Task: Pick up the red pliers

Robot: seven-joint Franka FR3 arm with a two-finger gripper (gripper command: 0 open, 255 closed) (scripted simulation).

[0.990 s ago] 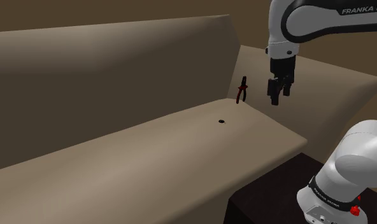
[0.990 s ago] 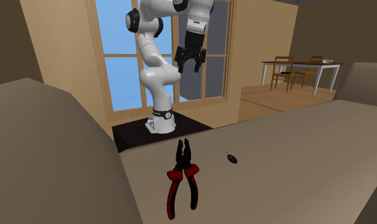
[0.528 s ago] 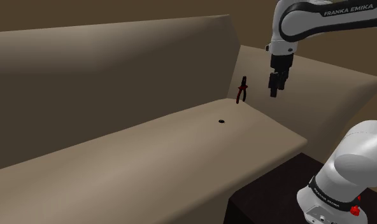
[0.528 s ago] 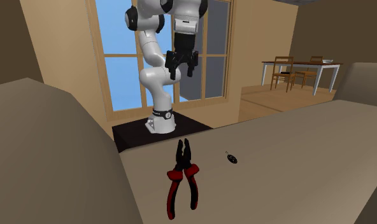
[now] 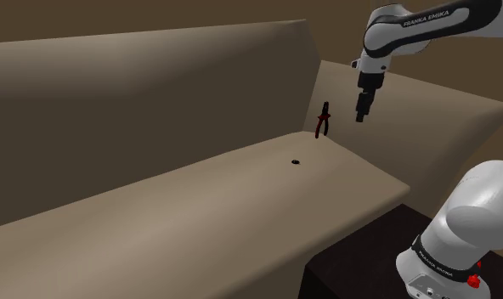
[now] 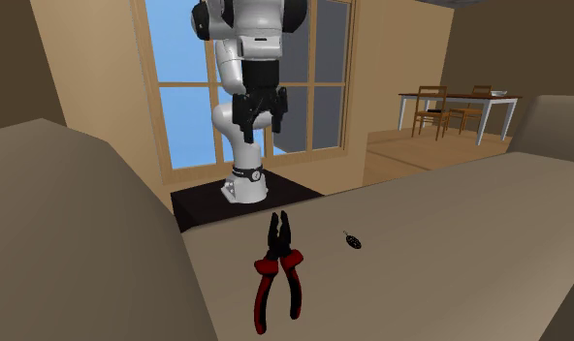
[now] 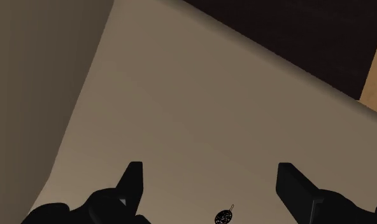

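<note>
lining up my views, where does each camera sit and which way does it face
Shoulder view: beside and behind the stand, looking down over the tan seat at the red pliers; arm and jaws show.
Second exterior view: low on the seat, facing the arm across the pliers; arm and stand show.
Wrist view: on the hand, looking down at the seat; open jaws show.
All three share the small dark speck.

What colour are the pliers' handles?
The pliers have red handles and a black head, clearest in the second exterior view.

Pincer (image 5: 360, 117) aloft near red pliers (image 5: 324, 121)
</note>
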